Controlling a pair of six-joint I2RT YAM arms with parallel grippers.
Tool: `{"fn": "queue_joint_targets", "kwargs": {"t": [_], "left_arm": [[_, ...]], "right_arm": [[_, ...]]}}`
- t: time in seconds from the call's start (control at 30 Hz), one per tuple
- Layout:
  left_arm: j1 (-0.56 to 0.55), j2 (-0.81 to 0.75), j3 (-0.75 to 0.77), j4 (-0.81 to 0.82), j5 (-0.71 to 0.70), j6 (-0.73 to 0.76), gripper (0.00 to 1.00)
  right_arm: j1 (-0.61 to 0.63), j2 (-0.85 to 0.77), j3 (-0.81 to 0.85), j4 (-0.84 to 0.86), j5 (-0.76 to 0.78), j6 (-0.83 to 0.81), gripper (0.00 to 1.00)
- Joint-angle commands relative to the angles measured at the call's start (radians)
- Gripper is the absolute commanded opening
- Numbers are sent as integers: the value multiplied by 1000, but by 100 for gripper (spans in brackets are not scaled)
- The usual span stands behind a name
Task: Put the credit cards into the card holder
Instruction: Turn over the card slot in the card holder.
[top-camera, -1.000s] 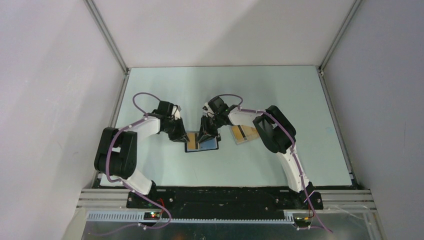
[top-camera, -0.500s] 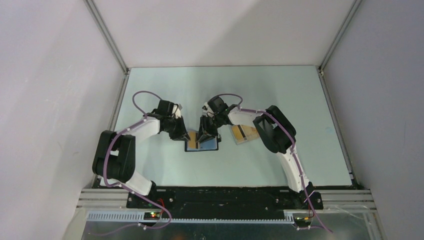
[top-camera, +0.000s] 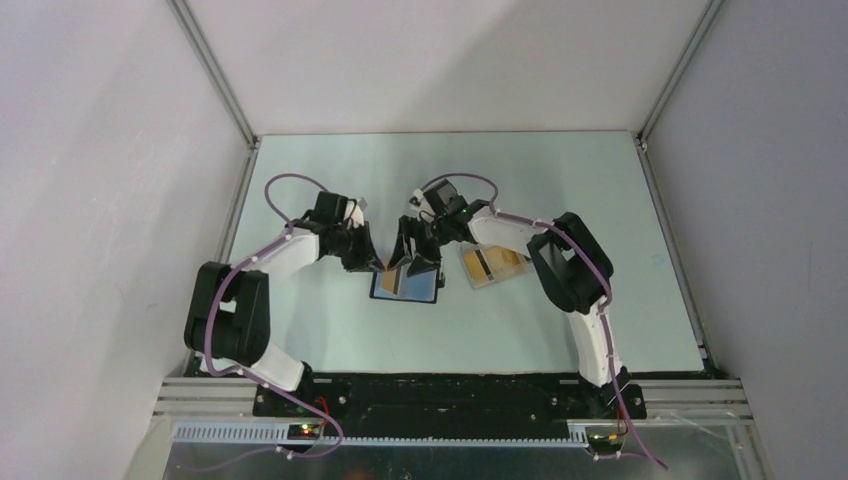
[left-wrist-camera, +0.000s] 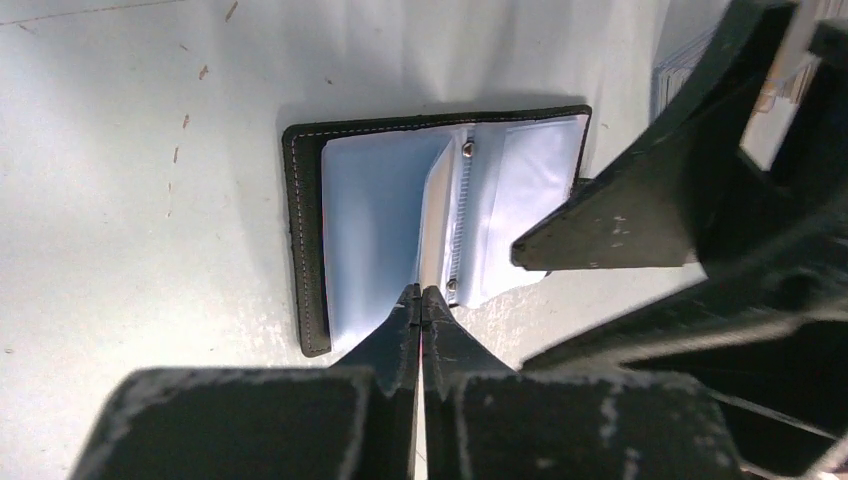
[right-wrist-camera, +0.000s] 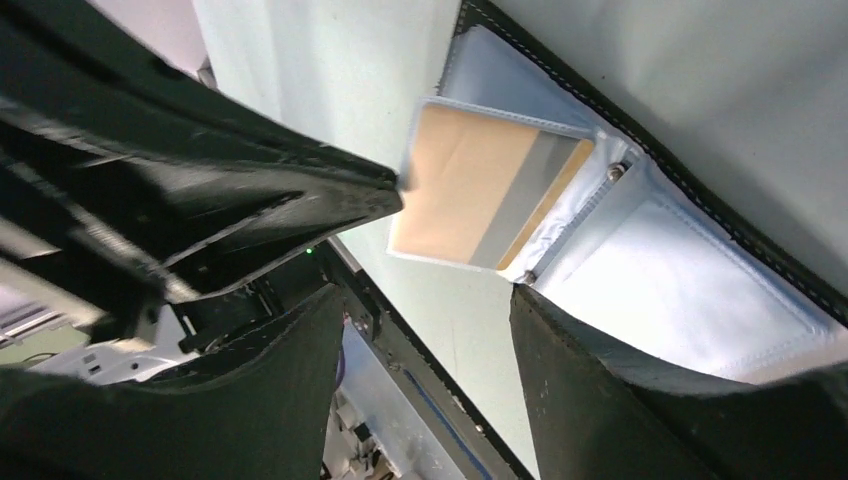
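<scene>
We hold the card holder (left-wrist-camera: 305, 220) open
Our left hand (left-wrist-camera: 421, 292) pinches its clear sleeve (right-wrist-camera: 425, 135), orange card (right-wrist-camera: 470, 195) inside; our right hand (right-wrist-camera: 425, 300) hangs wide and empty just above, with the loose credit cards (top-camera: 490, 265) just to its right.

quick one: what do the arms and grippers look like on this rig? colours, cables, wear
Left arm and right arm: white links, bulky black joint housings, a purple cable looped along each. Left gripper and right gripper: black, two wedge-shaped fingers, pale scuffs on the edges. No printed markings visible.
</scene>
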Motion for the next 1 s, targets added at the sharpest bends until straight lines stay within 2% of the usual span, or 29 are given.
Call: {"fn": "queue_joint_targets", "kwargs": {"t": [0.0,0.23,0.6,0.9,0.97], "left_arm": [[-7,-21,29,7,30,-5,0],[-19,-44,37,7,47,-18,0],[-96,-1,106,6,47,-49,3],[-194,88,156,7,21,-72,11],[-192,83,152,6,5,-66,18]], "right_arm": [[-16,-109,-5,-3,13,-25,68],[-66,-189,-73,25,12,10,72],[-159,-336,-73,-61,18,-30,73],[-226,-389,-86,-139,23,-90,74],[-225,-390,-88,-159,29,-106,74]]}}
